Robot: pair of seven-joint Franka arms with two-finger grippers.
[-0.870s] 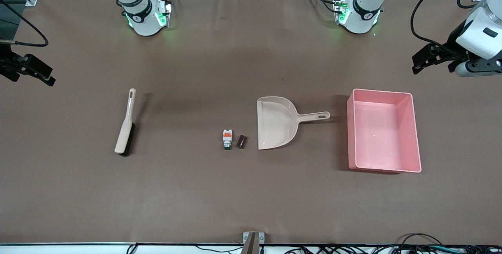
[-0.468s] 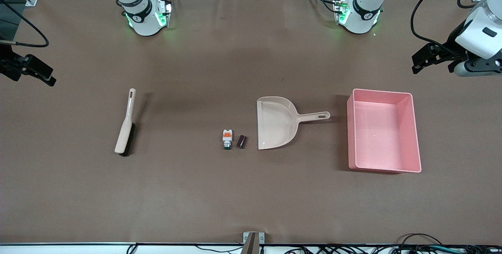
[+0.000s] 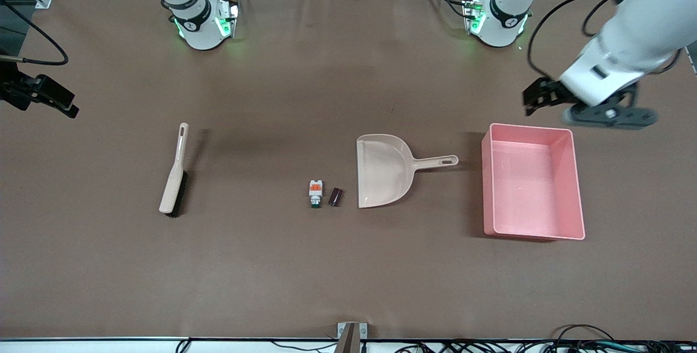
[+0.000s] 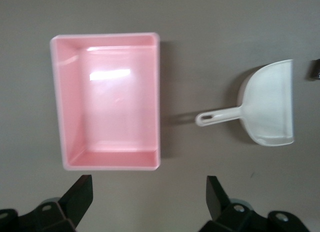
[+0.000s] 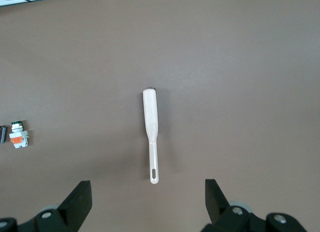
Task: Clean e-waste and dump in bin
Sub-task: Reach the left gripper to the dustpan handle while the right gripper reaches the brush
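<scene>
The left hand [image 3: 536,97] is held up in the air at the left arm's end of the counter, with its fingers [image 4: 80,192] spread wide and nothing between them. The right hand [image 3: 52,103] is held up at the right arm's end, fingers [image 5: 80,199] spread wide too.

Beige dustpan [image 3: 384,170] and brush [image 3: 175,170] lie well apart — bristles apparently dark.

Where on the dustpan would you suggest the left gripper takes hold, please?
Grip the dustpan by its slim straight handle, which points at the pink bin. It lies flat, so the left gripper, fingers open, should probably come from above and close across the handle's narrow width.
</scene>
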